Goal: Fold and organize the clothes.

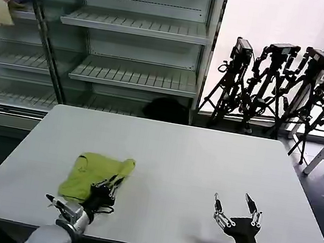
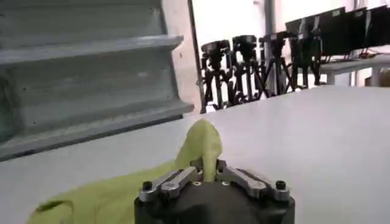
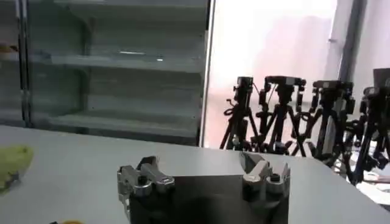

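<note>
Lime yellow-green fabric, the T-shirt [image 1: 93,176], lies folded in a flat, roughly rectangular bundle on the white table [image 1: 174,160], toward the near left corner. The left gripper [image 1: 112,183] sits at the bundle's right near edge, and its jaws are pressed together, pinching a fold of the T-shirt; in the left wrist view the cloth [image 2: 201,146] rises in a peak from between the fingers [image 2: 172,181]. The right gripper [image 1: 234,212] hovers over the bare tabletop at the near right, well apart from the T-shirt, with its jaws spread wide and nothing between them. Beyond the table's far edge stand grey metal shelves [image 1: 140,25], and a row of black tripods [image 1: 279,84] stands at the far right.
</note>
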Available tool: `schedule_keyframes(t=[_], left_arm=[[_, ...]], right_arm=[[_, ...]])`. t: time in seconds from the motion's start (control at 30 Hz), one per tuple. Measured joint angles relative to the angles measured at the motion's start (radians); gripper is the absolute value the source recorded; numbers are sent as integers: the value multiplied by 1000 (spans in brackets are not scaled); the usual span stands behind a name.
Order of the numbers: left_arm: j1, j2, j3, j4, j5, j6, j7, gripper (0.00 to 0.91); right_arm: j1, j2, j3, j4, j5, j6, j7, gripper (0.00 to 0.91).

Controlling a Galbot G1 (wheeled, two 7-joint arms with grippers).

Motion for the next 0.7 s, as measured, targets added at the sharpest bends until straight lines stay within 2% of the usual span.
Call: schedule_keyframes(t=[0.4,0.7], left_arm=[[-67,12,38,-151,4,102,-115,907],[54,8,-28,-296,29,166,-145,907]], right_arm=[[14,12,-15,3,-10,-24,-11,907],[107,54,-93,-36,6,-95,-57,907]])
